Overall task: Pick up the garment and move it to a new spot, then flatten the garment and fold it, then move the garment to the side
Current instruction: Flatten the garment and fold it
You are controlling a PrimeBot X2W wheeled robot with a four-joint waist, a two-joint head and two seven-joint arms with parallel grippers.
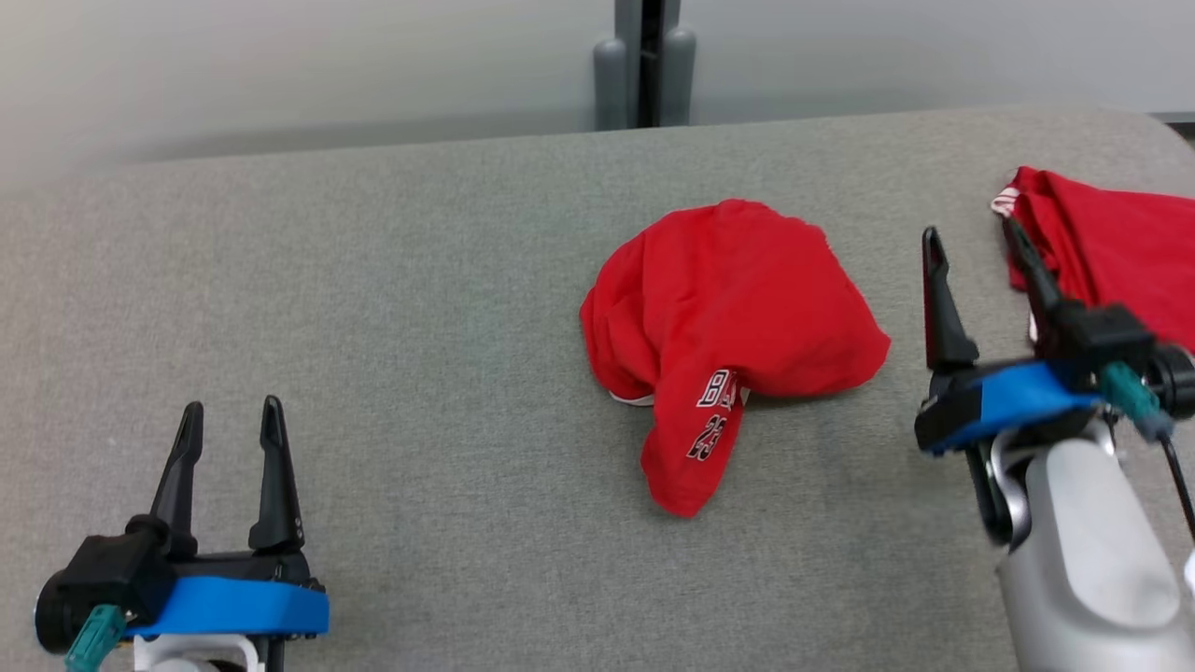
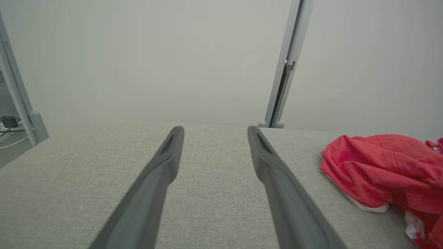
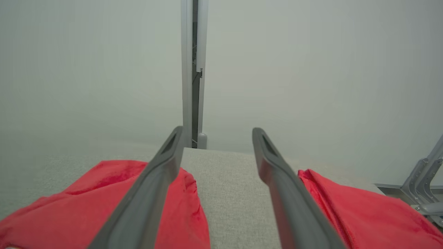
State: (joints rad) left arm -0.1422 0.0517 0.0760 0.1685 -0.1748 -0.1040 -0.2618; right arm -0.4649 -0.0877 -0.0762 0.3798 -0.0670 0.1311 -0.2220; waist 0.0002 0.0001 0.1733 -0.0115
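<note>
**On the grey table (image 1: 420,327), jaws wide and empty**

Low at the near edge, the left gripper (image 1: 232,403) stands spread, gripping nothing. The right gripper (image 1: 970,227) is equally spread and empty. Between them lies the crumpled red garment (image 1: 738,308), its near flap lettered "23" (image 1: 707,437) under a partly folded word starting "B". A second red garment (image 1: 1111,252) lies farther right.

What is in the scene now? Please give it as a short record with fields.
surface: grey fabric table
centre: crumpled red garment, lettering and the number 23 showing
right edge: second red garment, lying flatter
left gripper: open, empty, over bare table
right gripper: open, empty, between the two garments
task state: nothing picked up yet
</note>
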